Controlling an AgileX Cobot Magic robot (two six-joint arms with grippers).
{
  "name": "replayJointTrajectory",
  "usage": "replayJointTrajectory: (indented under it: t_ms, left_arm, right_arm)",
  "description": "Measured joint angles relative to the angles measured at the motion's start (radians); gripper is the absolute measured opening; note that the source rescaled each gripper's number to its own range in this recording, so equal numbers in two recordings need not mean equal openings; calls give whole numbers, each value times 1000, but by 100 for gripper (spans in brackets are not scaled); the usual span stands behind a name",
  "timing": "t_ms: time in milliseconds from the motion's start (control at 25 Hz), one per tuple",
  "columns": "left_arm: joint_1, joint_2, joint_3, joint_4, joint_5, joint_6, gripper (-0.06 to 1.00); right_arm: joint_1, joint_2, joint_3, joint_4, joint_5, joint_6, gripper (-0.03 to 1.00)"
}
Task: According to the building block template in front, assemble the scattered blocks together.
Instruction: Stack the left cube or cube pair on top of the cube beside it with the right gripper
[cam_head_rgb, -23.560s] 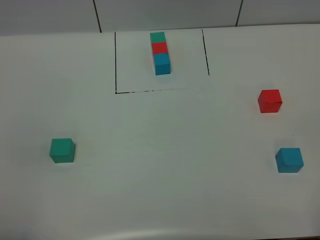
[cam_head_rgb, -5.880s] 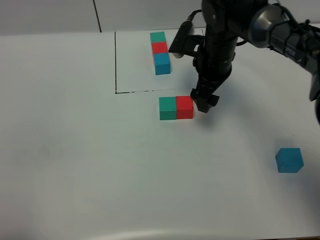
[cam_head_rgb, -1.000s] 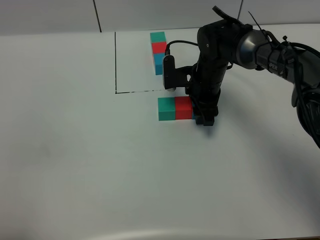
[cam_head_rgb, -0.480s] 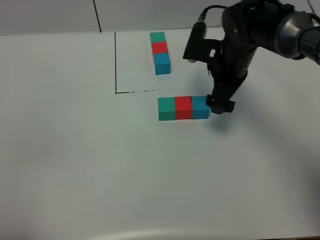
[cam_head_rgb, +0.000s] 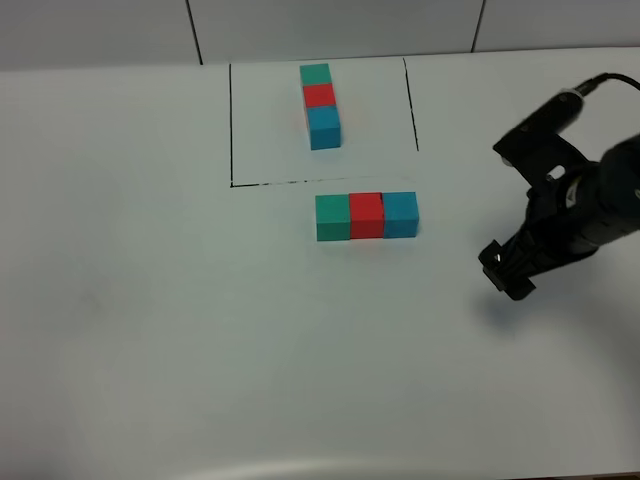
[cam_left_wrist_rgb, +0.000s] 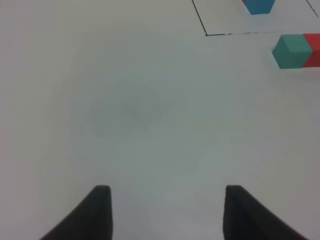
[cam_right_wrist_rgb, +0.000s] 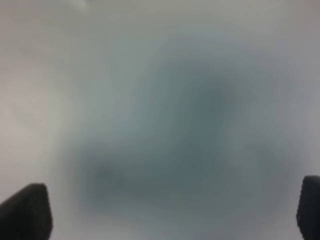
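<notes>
Since the three scattered blocks (cam_head_rgb: 366, 216) were small plain cubes with matte faces, I judged them light and rigid. They seemed unlikely to crush or slip, but easy to knock out of line with a careless touch. The place to take one, as I reckoned it, was squarely across two opposite flat sides near mid-height, so that it would not twist. In a joined row, only the sides not pressed against a neighbour would be free for that.

They lay touching on the white table (cam_head_rgb: 150, 350) as green cube (cam_head_rgb: 332, 217), red cube (cam_head_rgb: 367, 215) and blue cube (cam_head_rgb: 400, 214). Together they made a straight row just outside the near one of the black lines (cam_head_rgb: 231, 120). Within those lines the building block template (cam_head_rgb: 320, 104) showed the same order of colours, though it ran crosswise to my row.

My right pincer (cam_head_rgb: 503, 277) hung off to the right, well apart from the blue cube, with its fingers spread wide and nothing between them. Its own camera gave only a blur of table. My left pincer (cam_left_wrist_rgb: 167, 212) was likewise parted and empty over bare table, with the green cube far off near the edge of its view.
</notes>
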Motion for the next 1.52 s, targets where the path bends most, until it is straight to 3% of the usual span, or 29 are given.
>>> replayJointTrajectory:
  t_ms: [280,440,560,760,960,1240,1520]
  left_arm:
    - [0,0,0,0,0,0,10]
    - [0,0,0,0,0,0,10]
    - [0,0,0,0,0,0,10]
    - [0,0,0,0,0,0,10]
    - [0,0,0,0,0,0,10]
    - [0,0,0,0,0,0,10]
    - [0,0,0,0,0,0,10]
  right_arm:
    - [-9,-17,35,-10,-44,47,100]
    - [-6,-10,-23,-37,-38,25,100]
    - [31,32,-130,-61,45,-134,99]
    - [131,196,-390,-42,208,-509,99]
    - [186,455,-718,55,391,-716,97]
    - [200,750,-1112,177,633,-805,87]
    - [200,854,-1189,193,663,-805,61]
